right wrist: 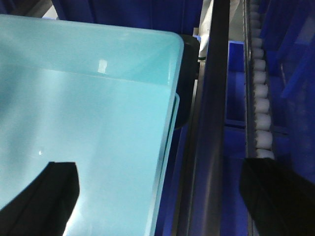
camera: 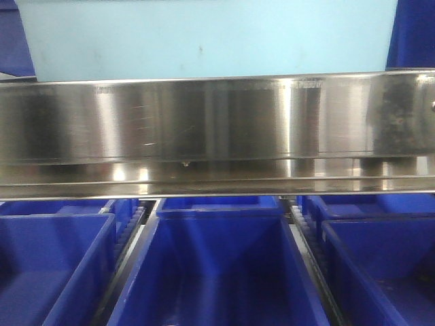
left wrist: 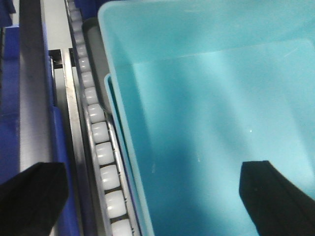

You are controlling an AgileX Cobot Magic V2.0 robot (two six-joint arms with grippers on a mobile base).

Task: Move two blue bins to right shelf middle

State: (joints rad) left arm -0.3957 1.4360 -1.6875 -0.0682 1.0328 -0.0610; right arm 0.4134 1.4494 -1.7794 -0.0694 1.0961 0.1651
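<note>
Two pale blue bins [camera: 204, 41], apparently nested, since a second rim [left wrist: 110, 105] shows just under the upper one, fill the top of the front view. They sit on the shelf level above the steel shelf rail [camera: 217, 122]. Below that rail, dark blue bins [camera: 217, 272] stand in rows on the lower level; by my reading they are not your target. A roller track [left wrist: 101, 147] runs just beside the stack's left wall. A second roller line [right wrist: 261, 98] lies off its right side, past a dark rail [right wrist: 211, 123]. Left gripper [left wrist: 152, 194]: spread wide, one finger outside toward the track, the other inside the tub, left wall between them, nothing pinched. Right gripper [right wrist: 160, 196]: likewise spread, straddling the right wall, one finger in, one out. So the stack lies between your two arms, each nearest its own wall. Both walls run lengthwise away from the wrists, crossing the jaw gaps. Judgement: you need both grippers closed on the walls before any lift. Check that each bite takes both rims, or the lower bin may stay behind.
</note>
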